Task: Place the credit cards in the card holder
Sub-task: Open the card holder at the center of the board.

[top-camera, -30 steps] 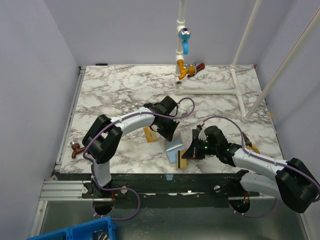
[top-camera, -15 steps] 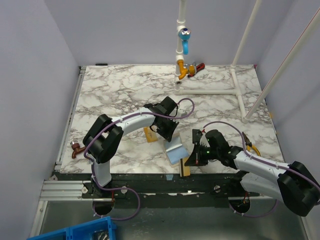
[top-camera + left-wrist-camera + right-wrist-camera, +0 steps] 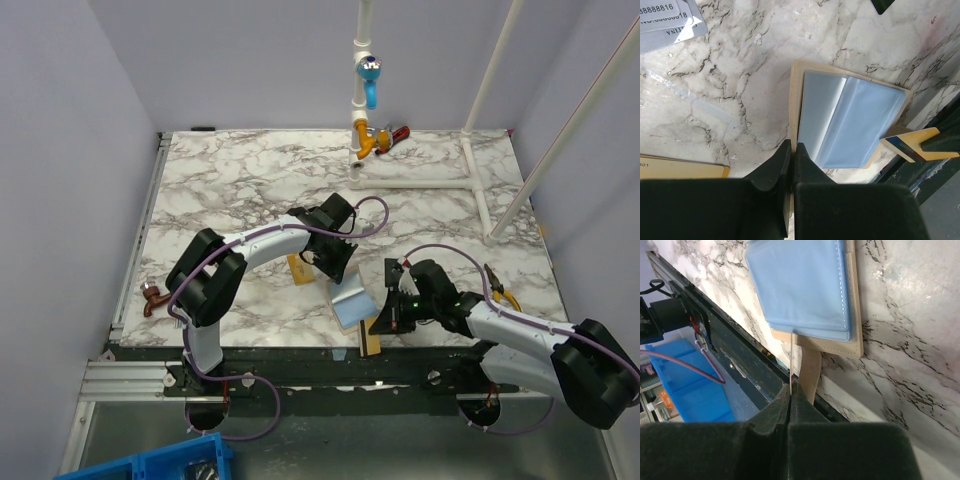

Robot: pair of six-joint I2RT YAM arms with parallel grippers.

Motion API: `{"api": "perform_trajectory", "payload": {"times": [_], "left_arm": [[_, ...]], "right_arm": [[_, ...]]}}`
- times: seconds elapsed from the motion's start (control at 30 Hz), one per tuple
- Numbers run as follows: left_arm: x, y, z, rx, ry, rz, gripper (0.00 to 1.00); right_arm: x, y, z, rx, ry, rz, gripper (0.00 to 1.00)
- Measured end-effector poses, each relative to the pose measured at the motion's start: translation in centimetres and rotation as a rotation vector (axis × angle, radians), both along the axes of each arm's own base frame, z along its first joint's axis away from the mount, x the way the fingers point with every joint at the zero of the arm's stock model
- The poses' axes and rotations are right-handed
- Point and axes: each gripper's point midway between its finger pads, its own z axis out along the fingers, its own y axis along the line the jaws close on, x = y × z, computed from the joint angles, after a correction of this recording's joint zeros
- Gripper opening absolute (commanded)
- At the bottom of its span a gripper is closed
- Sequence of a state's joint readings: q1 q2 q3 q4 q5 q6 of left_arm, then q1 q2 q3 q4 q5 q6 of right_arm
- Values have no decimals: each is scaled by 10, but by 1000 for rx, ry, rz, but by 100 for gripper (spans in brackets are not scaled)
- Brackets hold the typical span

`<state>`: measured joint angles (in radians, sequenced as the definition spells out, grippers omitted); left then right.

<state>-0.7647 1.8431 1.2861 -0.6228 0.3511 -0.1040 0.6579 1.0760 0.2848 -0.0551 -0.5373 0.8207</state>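
Observation:
The card holder (image 3: 350, 305) lies open near the table's front edge, tan outside and light blue inside (image 3: 860, 125). My left gripper (image 3: 792, 146) is shut on its tan left edge (image 3: 794, 95). My right gripper (image 3: 791, 385) is shut on a gold credit card with a dark stripe (image 3: 912, 146), seen edge-on (image 3: 791, 352) just before the blue pockets (image 3: 800, 285) and beside the snap tab (image 3: 810, 372). In the top view this card (image 3: 368, 342) hangs over the front edge. Another gold card (image 3: 680, 167) and a pale silver card (image 3: 665, 17) lie left of the holder.
A white pipe frame (image 3: 470, 150) with blue and orange fittings (image 3: 366, 135) stands at the back, a red-handled tool (image 3: 402, 132) beside it. A small brown object (image 3: 152, 294) sits at the left edge, orange pliers (image 3: 500, 292) at the right. A blue bin (image 3: 150, 462) sits below the table.
My right gripper has drawn back toward the near edge with the gold card, which now overhangs the table. The left gripper has stayed on the card holder.

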Motion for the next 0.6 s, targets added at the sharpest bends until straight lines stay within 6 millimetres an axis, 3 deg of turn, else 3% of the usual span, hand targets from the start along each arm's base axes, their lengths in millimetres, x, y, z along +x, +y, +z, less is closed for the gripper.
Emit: {"api": "perform_trajectory", "payload": {"times": [0.43, 0.6], "left_arm": [[2, 4, 0, -2, -2, 12, 0], [10, 15, 0, -6, -2, 61, 0]], "right_arm": [[0, 0, -11, -23, 31, 0, 1], [13, 10, -9, -16, 19, -1, 1]]}}
